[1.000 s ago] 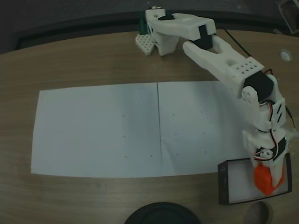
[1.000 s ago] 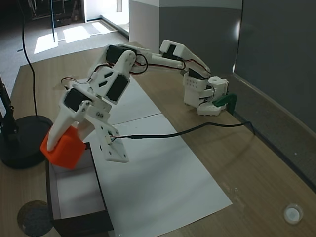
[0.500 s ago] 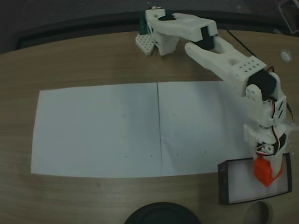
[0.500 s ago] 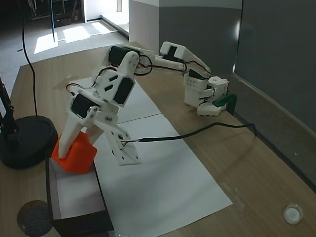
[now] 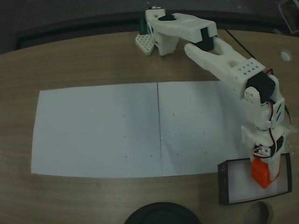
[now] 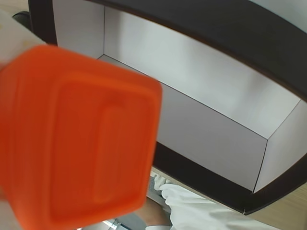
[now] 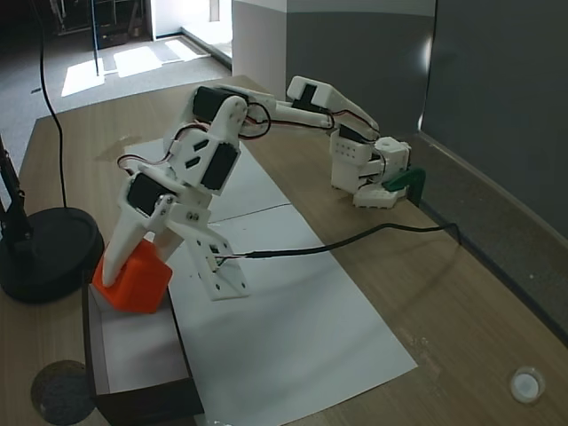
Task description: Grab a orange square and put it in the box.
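Your gripper (image 7: 173, 266) reaches down over box (image 7: 182, 351). One finger lies against orange square (image 7: 133, 282); other finger lies against its opposite side, so jaws hold it between them.

Orange square (image 5: 262, 173) is held above box (image 5: 223, 184), at end nearest arm.

Wrist view: orange square (image 6: 76, 134), raised bump facing camera, before box (image 6: 249, 52) white interior.

Round black disc (image 5: 161, 214) near table edge, apart from box.
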Action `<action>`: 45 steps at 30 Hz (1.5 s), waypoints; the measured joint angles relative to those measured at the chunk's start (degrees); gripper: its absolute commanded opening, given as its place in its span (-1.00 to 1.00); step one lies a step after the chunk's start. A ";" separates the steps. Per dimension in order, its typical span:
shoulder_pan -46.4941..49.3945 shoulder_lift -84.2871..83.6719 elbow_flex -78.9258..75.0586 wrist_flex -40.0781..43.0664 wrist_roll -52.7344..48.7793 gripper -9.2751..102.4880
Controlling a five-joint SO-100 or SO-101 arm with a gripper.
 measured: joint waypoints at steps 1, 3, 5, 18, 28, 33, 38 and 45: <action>-0.18 0.00 0.00 0.53 0.00 -0.35; -0.35 0.00 0.00 1.23 0.00 -0.34; -0.35 0.00 0.00 1.23 0.00 -0.34; 0.00 0.09 -1.05 4.75 0.00 -0.81; 2.72 18.28 -8.61 23.29 0.00 -0.84; 3.87 33.49 -10.55 28.83 0.00 -0.84; 8.70 56.69 2.11 28.92 0.00 -0.84; 18.11 93.78 34.28 28.92 0.00 -0.84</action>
